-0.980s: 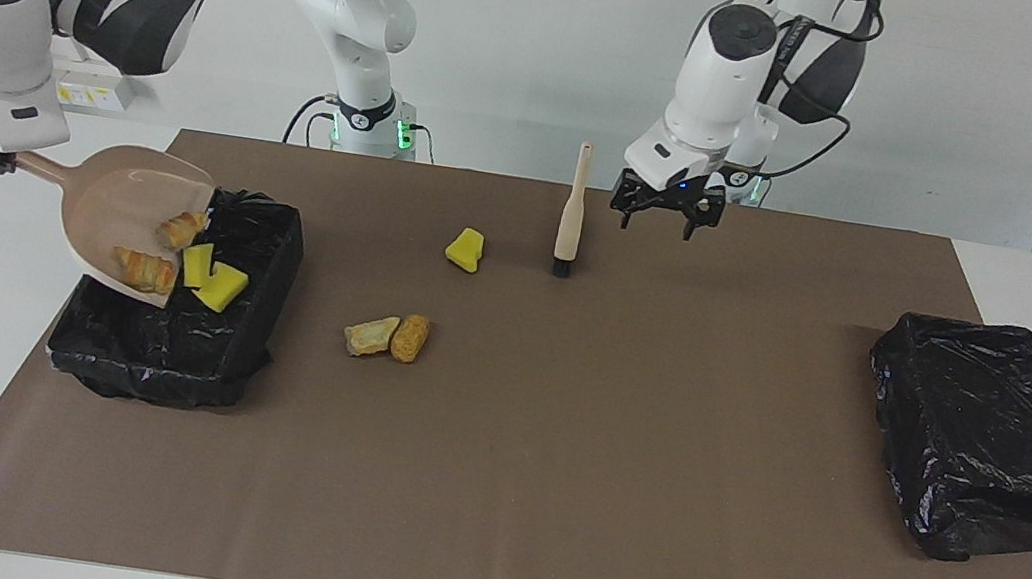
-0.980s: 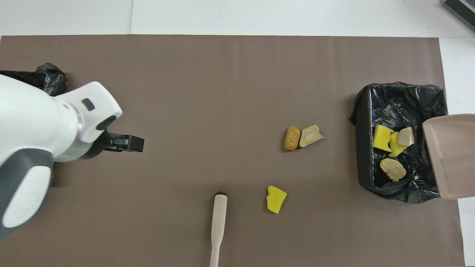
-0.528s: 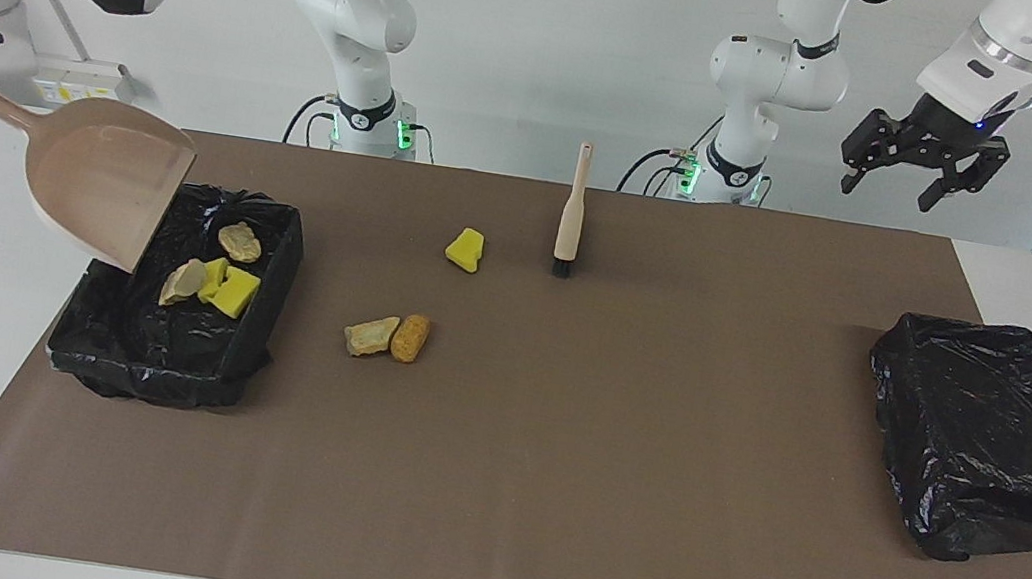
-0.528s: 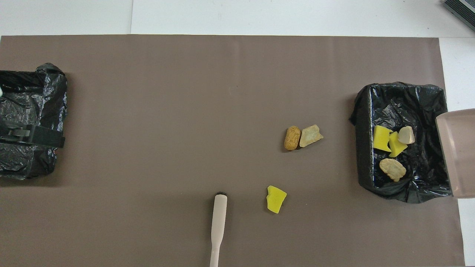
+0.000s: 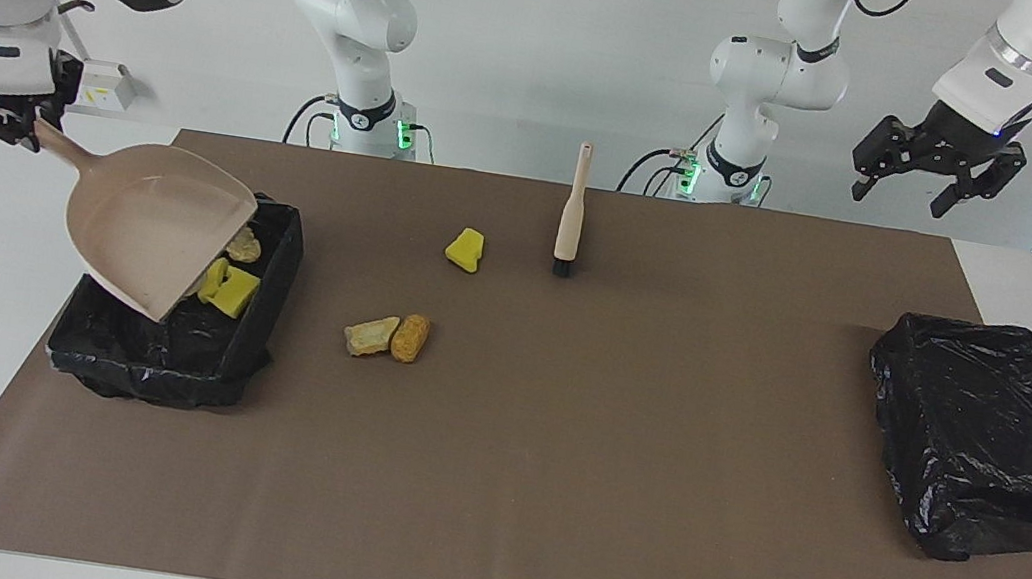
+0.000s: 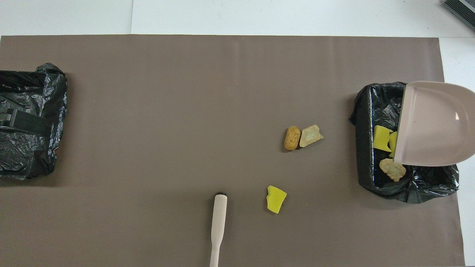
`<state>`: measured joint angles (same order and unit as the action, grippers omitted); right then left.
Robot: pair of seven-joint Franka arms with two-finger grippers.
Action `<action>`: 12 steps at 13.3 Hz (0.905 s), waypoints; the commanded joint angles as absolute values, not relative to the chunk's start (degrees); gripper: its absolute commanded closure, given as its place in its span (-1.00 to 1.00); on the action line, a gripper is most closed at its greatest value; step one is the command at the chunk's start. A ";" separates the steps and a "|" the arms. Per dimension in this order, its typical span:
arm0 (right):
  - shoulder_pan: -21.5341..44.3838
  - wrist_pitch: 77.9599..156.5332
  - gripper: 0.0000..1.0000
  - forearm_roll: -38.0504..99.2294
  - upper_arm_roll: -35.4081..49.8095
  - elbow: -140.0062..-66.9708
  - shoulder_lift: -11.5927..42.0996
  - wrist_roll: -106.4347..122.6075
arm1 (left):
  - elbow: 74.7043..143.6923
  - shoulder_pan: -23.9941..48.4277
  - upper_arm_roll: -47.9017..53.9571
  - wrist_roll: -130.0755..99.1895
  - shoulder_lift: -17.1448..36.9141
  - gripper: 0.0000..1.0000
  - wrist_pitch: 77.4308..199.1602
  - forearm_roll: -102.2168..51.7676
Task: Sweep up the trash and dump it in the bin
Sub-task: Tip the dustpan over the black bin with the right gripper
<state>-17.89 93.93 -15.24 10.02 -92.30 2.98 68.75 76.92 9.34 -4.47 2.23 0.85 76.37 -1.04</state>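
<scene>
My right gripper [image 5: 7,120] is shut on the handle of the beige dustpan [image 5: 151,228], which hangs tilted and empty over the black-lined bin [image 5: 151,370] at the right arm's end. In the bin lie yellow sponge pieces [image 6: 382,138] and a bread chunk [image 6: 392,169], partly hidden by the dustpan [image 6: 434,124]. On the mat, trash remains: a yellow sponge piece [image 5: 464,249] and two bread chunks [image 5: 371,335] side by side. The brush [image 5: 571,212] lies on the mat near the robots. My left gripper [image 5: 936,177] hangs open, high over the left arm's end.
A second bin wrapped in a black bag [image 5: 990,437] stands at the left arm's end, under my left gripper in the overhead view. The brown mat [image 5: 549,486] covers most of the white table.
The scraps slid from the dustpan into the bin. The dustpan lifted away, then swung back over the bin, empty. My left gripper rose from beside the brush to above the second bin.
</scene>
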 commanded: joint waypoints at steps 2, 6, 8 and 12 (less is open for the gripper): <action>-13.56 97.98 1.00 -9.76 10.02 -93.69 4.65 53.83 | 77.86 8.00 -3.52 3.25 -0.52 -1.00 75.32 -0.88; -7.05 103.08 1.00 -5.19 10.02 -93.69 8.95 34.50 | 81.30 7.38 -2.64 3.25 -2.55 -1.00 77.86 -0.88; -3.36 106.42 1.00 -3.35 10.02 -93.60 11.33 24.84 | 81.47 5.99 -0.89 3.25 -2.64 -1.00 77.52 -0.88; 7.19 112.67 1.00 -2.72 9.93 -93.17 15.90 3.75 | 84.19 2.55 2.90 3.52 -4.30 -1.00 77.52 -0.88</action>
